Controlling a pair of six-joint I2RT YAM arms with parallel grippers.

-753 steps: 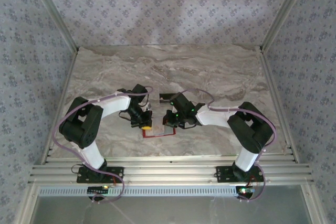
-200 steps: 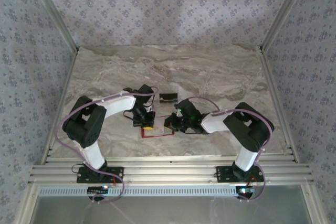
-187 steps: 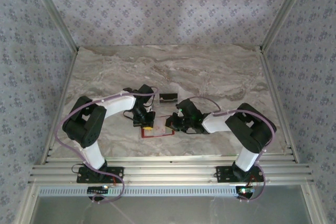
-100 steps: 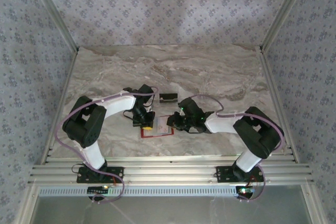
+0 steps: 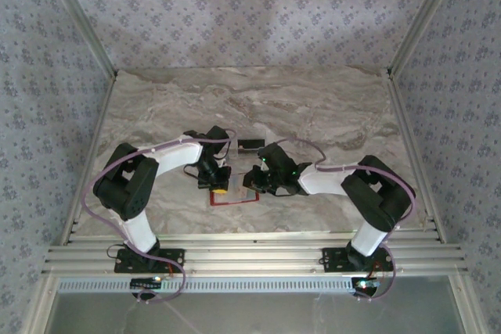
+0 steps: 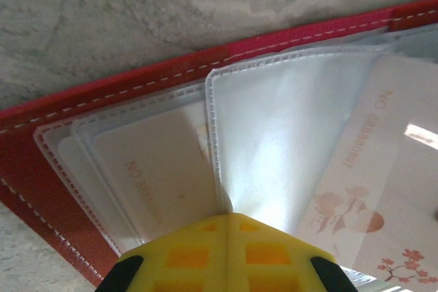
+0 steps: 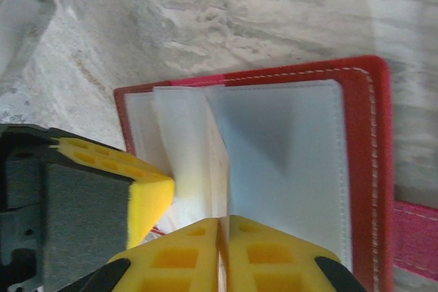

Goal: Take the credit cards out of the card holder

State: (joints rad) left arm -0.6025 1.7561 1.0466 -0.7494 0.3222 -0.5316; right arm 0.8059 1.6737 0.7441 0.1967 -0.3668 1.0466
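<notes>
Near the front of the table [image 5: 313, 107], between the two arms, the card holder [image 5: 233, 197] lies open with its red cover down and its clear sleeves [image 6: 274, 141] fanned upward. The left wrist view shows credit cards [image 6: 150, 182] tucked inside those sleeves; they are pale and printed with a number. A clear plastic box with a dark opening stands on the marble just beyond the holder.

The left gripper [image 6: 226, 251] has its yellow fingertips pressed together, with the tip set at the root of the sleeves near the fold. I read this as a hold-down, pinning the holder so it neither slides nor lifts when a card is drawn. Whether a leaf is nipped between the tips I cannot tell.

The right gripper [image 7: 222, 251] comes in from the opposite side, its pads slightly open around an upright leaf [image 7: 217, 169] rising from the fold — sleeve edge or card edge, I cannot say. Holding it up would spread the pockets and expose a card's edge. The risk is that the whole holder lifts if the pinning tip slips.
</notes>
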